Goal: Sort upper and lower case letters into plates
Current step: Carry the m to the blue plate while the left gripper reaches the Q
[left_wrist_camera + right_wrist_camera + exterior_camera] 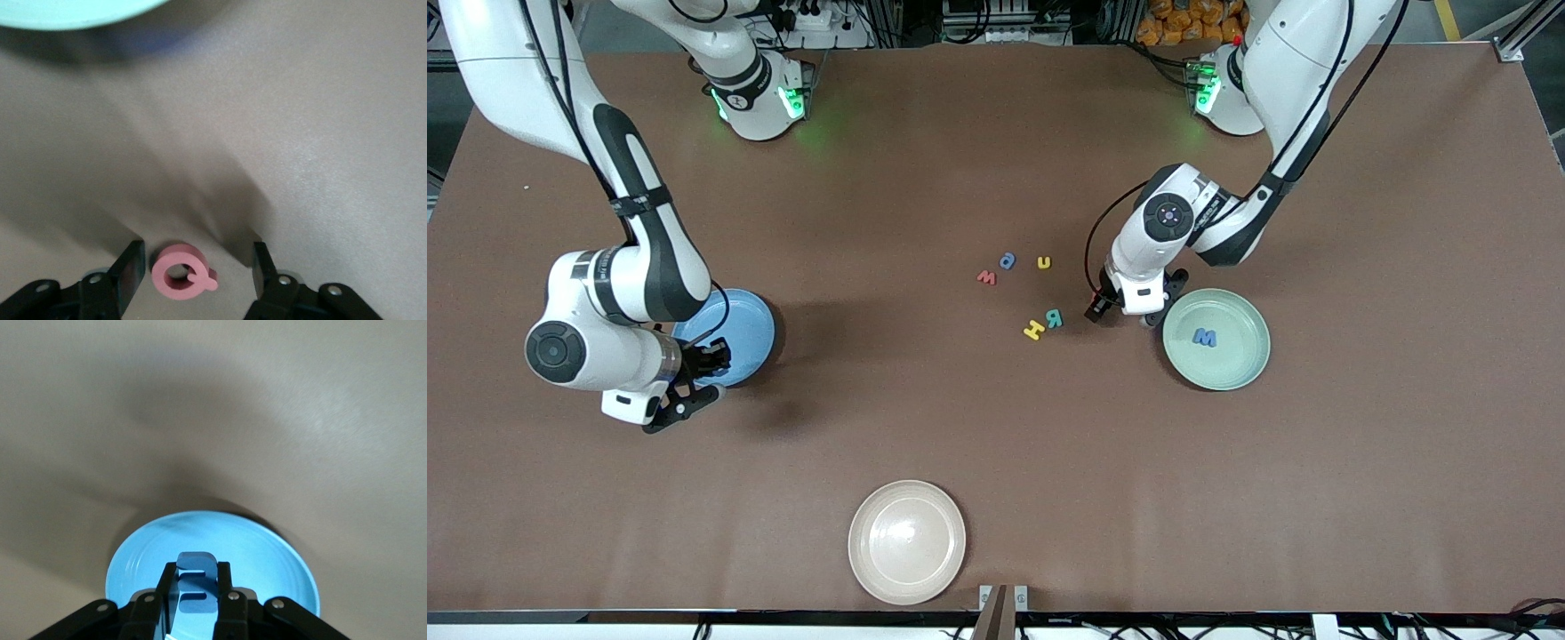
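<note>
Fingers (133, 267) astride pink letter (181, 271); blue letter (193, 590) pinched over blue plate (267, 553).

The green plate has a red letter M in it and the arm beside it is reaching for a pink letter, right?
Not quite: the M in the pale green plate is blue, as the front view shows. The rest holds: the left gripper straddles a pink letter on the table.

There are three plates: one blue plate (744, 334), one pale green plate (1232, 366), and one cream-white plate (907, 542) at the table's six o'clock. There are eight letters:
- three blue: blue M (1205, 337), blue p (1008, 260), blue notched letter (195, 585)
- two red: red w (985, 277), pink Q (180, 272)
- two yellow: yellow u (1043, 262), yellow H (1033, 330)
- one teal R (1055, 318)
</note>
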Controlling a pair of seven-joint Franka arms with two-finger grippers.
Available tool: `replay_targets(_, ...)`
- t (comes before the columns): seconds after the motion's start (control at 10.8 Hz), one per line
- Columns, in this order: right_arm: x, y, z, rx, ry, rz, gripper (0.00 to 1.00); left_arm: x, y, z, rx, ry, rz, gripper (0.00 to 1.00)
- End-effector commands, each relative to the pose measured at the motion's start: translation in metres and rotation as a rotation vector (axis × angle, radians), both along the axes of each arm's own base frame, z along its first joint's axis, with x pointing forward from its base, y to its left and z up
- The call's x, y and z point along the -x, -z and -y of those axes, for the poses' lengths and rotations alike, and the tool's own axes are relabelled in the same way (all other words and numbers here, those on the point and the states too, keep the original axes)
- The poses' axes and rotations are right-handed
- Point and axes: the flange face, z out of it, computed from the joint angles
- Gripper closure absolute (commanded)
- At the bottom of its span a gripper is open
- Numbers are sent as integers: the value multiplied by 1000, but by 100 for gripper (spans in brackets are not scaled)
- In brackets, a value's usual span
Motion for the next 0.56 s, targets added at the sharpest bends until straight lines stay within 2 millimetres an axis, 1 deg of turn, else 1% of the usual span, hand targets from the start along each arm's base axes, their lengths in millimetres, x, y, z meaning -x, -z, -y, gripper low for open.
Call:
replay_targets(0.0,17,14,4,-2,-20,-14,100,-2,8,6,1,-7,6,37)
replay_targets(0.19,27,30,7,1,-18,-10,100,5,10,11,-2,5,0,43)
replay_targets(0.28,30,34,10,5,-15,-4,100,6,11,12,-3,-1,-2,44)
replay_targets(0.47,30,35,11,6,-13,-4,100,11,11,18,-4,11,-3,44)
